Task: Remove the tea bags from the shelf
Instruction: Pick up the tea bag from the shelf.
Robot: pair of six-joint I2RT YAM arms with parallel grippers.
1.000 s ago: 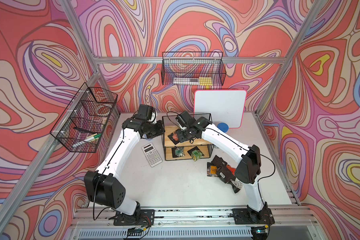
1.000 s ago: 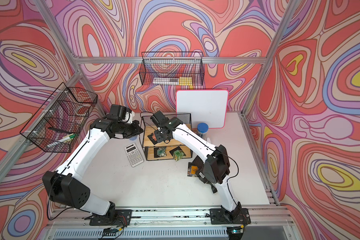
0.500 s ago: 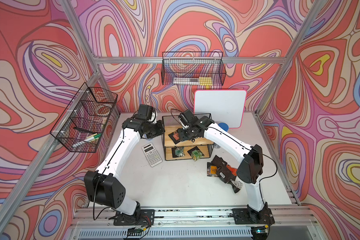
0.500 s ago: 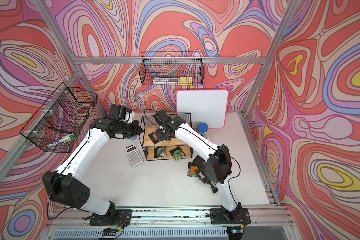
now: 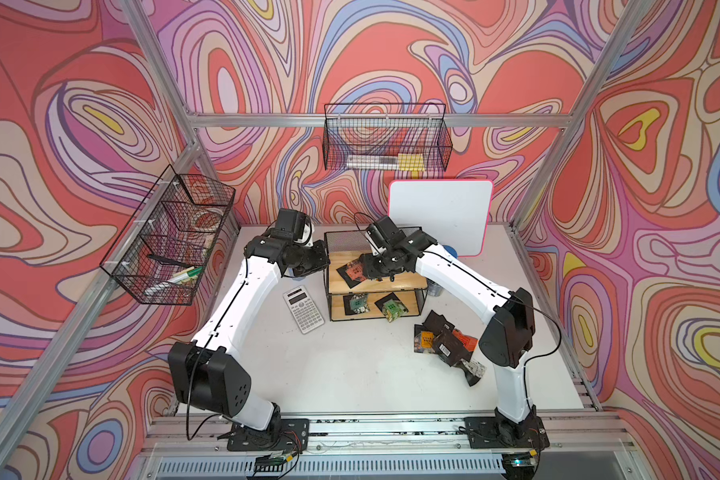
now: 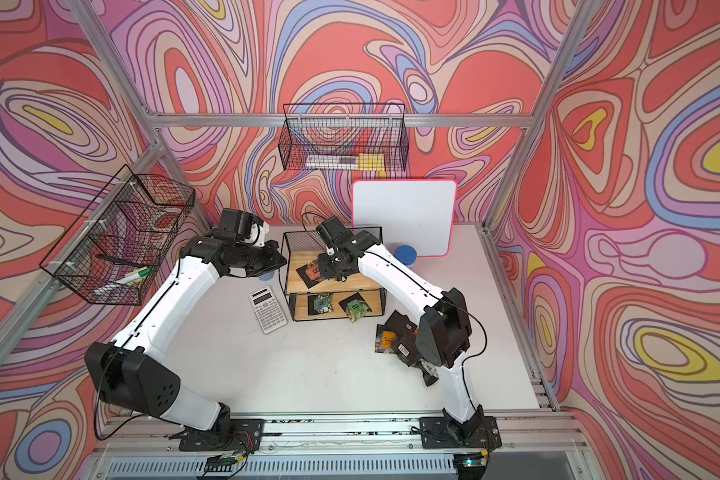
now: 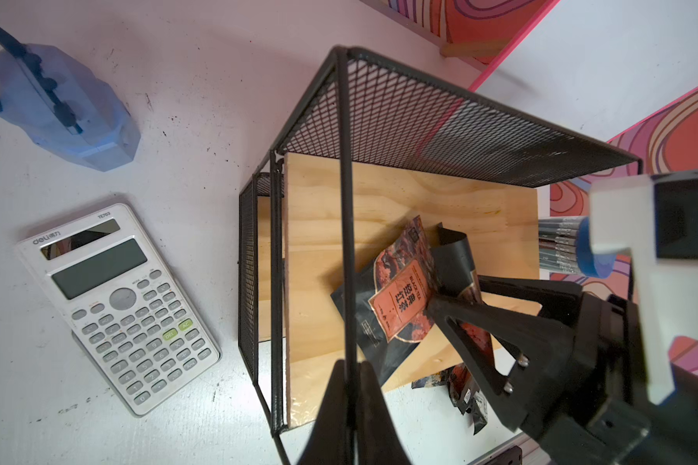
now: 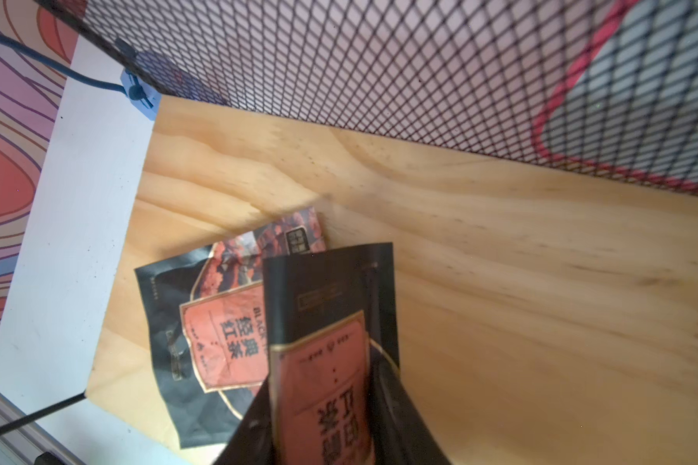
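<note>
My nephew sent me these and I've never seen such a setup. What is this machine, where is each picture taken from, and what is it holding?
Two white robot arms stand at a table, each ending in a two-fingered gripper. Both top views look down from overhead; each wrist view comes from a camera on an arm's own wrist. The left gripper is shut on a post of the shelf, seemingly steadying it. The right gripper pinches one tea bag over the top board; another bag lies there, two green bags sit below. A pile of bags and a calculator lie on the table.
</note>
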